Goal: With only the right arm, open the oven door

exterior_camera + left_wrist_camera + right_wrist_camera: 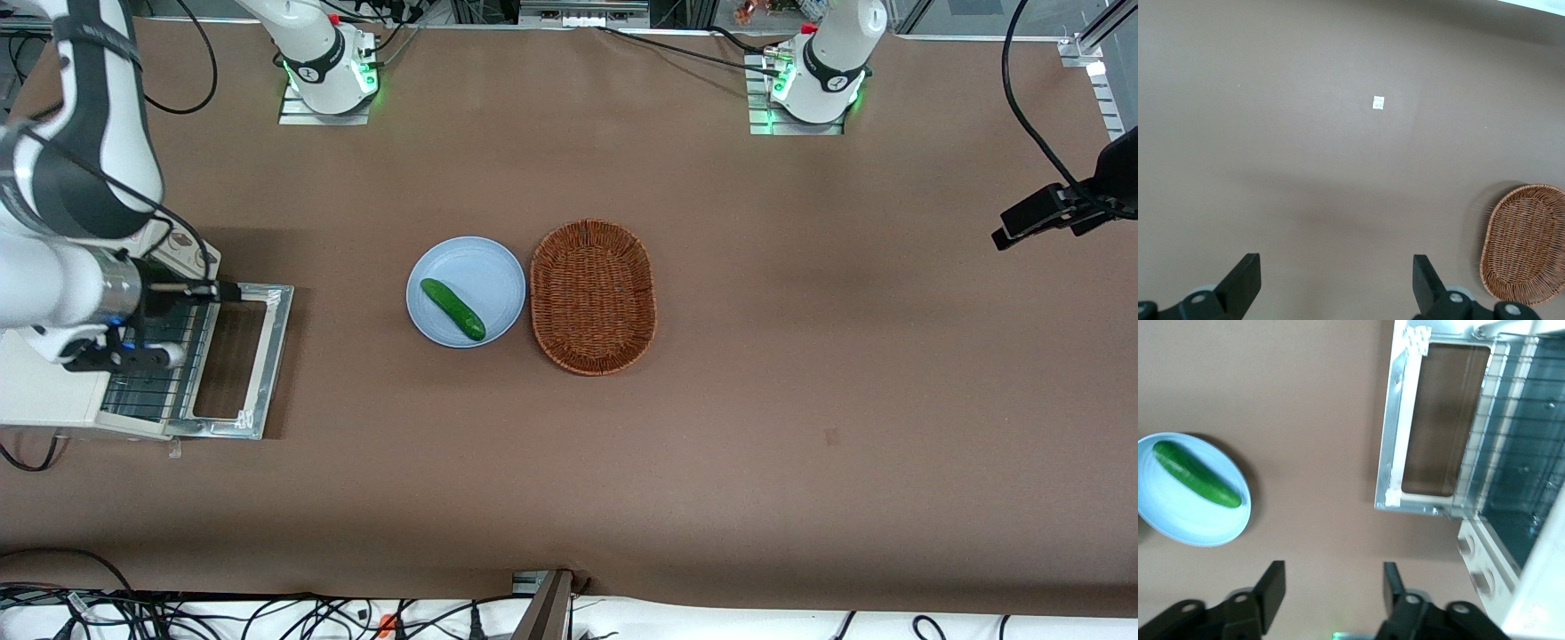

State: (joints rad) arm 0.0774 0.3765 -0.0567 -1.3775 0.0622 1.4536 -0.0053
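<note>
The cream-white toaster oven [40, 391] stands at the working arm's end of the table. Its oven door [274, 356] is swung fully down and lies flat on the table, silver frame around the glass window. In the right wrist view the door [1395, 440] lies flat in front of the oven's wire rack [1518, 440]. The right arm [80, 169] reaches over the oven. Its gripper [197, 290] hovers above the door's edge that is farther from the front camera. The gripper [1331, 577] is open and holds nothing, with bare table between its fingers.
A light-blue plate [498, 267] with a green cucumber [452, 308] sits mid-table, and a brown wicker basket [593, 295] is beside it. The plate [1165, 513] and cucumber [1197, 482] also show in the right wrist view. The oven's two knobs [1478, 577] are beside the door.
</note>
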